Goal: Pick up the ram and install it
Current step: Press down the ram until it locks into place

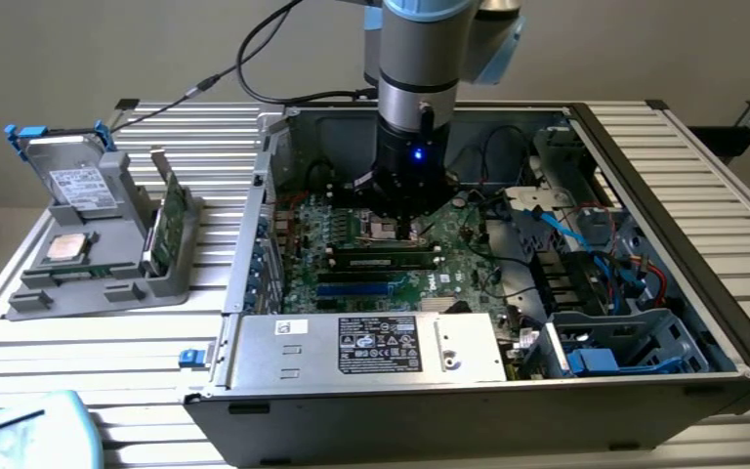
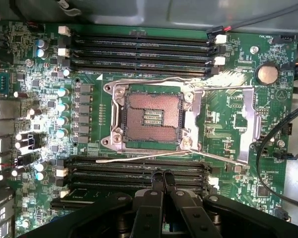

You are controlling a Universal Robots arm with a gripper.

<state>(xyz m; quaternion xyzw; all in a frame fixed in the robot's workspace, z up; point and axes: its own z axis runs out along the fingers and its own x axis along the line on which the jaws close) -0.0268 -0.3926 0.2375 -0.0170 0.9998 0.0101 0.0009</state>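
Note:
A long green ram stick with dark chips lies along a slot of the motherboard inside the open computer case. My gripper hangs straight down just behind it, over the board's middle. In the wrist view the gripper is shut, its black fingers pressed together with nothing showing between them. Its tips hover over the dark memory slots beside the open, empty processor socket. Whether the tips touch the stick I cannot tell.
A grey holder at the exterior view's left carries a boxy drive, a square silver processor and an upright green board. The silver power supply and blue cables crowd the case. More empty slots lie beyond the socket.

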